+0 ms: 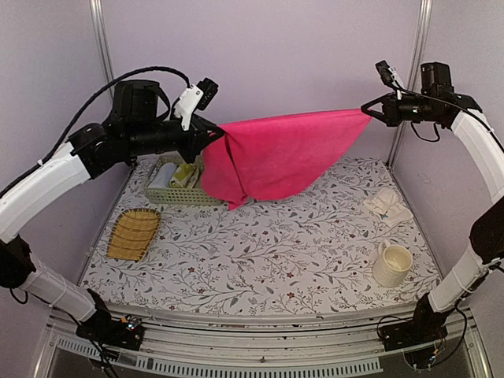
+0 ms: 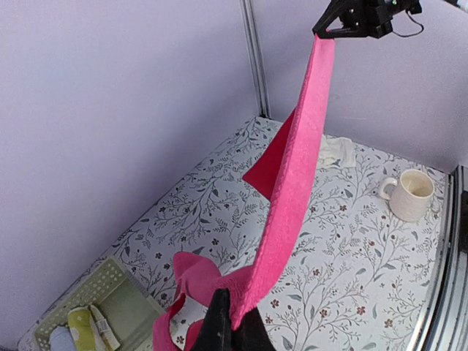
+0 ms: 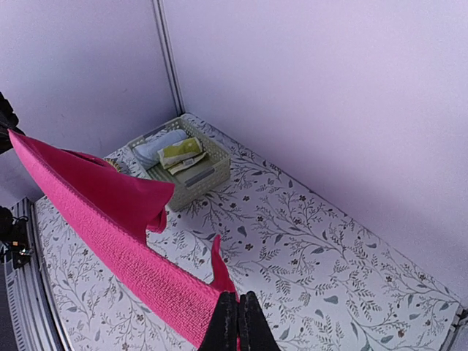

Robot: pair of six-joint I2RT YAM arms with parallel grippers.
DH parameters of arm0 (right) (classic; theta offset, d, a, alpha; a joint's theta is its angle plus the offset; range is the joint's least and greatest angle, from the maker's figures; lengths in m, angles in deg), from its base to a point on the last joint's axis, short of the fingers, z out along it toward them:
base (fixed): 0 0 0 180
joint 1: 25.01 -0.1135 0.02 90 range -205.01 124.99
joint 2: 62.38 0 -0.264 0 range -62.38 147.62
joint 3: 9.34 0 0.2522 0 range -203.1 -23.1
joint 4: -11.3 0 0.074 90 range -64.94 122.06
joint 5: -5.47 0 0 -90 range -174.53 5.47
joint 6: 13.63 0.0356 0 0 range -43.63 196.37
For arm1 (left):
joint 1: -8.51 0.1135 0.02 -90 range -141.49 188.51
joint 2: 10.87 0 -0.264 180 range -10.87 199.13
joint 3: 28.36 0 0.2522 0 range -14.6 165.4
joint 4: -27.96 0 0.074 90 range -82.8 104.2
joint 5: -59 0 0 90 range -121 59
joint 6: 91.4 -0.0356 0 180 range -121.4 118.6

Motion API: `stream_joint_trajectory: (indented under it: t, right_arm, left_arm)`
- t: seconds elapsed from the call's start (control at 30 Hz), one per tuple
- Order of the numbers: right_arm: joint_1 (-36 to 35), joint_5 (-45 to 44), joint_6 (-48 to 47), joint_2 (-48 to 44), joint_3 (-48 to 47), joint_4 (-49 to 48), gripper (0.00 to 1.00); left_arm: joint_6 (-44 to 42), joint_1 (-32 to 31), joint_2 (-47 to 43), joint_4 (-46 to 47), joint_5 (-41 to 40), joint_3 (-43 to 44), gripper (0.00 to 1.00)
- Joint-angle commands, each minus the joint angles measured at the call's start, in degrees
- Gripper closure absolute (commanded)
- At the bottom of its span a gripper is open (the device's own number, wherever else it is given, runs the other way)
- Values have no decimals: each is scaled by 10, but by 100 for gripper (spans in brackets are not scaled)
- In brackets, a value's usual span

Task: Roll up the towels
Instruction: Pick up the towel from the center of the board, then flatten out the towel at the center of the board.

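The counter [image 1: 260, 260] has a white cover printed with grey twigs and small red flowers. Pale lilac walls [image 1: 283, 47] close it at the back and at both sides, with a metal post [image 1: 98, 31] in each back corner.

I hold the pink towel [image 1: 283, 153] stretched in the air, across the upper middle of the top view. My left hand [image 1: 216, 134] is pinching one end and my right hand [image 1: 368, 113] is pinching the other, each with its fingers pressed together on the cloth. The towel sags between them, and a loose corner hangs toward the counter; I cannot tell if it touches.

The cream towel [image 1: 387, 206] lies crumpled at the right of the frame, with the mug [image 1: 391, 264] below it. The straw mat [image 1: 134, 233] is at the left. The basket [image 1: 177, 198] in the upper left is partly hidden behind the pink cloth. Inside it is something pale blue and something yellow-green, which I cannot name. In my wrist views only the fingertips [image 2: 217, 322] show, cut off by the bottom edge.
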Motion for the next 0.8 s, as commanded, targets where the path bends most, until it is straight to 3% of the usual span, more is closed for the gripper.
stream_joint_trajectory:
  t: [0.0, 0.23, 0.4, 0.57, 0.67, 0.77]
  right_arm:
    - [10, 7, -6, -95, 112, -13, 98]
    - [10, 102, -78, -242, 214, 56, 98]
    - [10, 45, -63, -244, 259, 25, 98]
    - [10, -87, -13, -102, 264, -68, 98]
    - [9, -100, 8, 25, 220, -106, 99]
    - [9, -128, 31, 165, 111, -104, 99]
  left_arm:
    - [20, -50, -53, -85, -83, -75, 100]
    - [84, -168, -127, -117, -121, -85, 100]
    - [68, -140, -116, -88, -173, -125, 100]
    - [63, 2, 11, -14, -33, -149, 98]
    - [66, 53, 151, 12, -14, -103, 79]
    - [83, 71, 267, -38, -56, 10, 63]
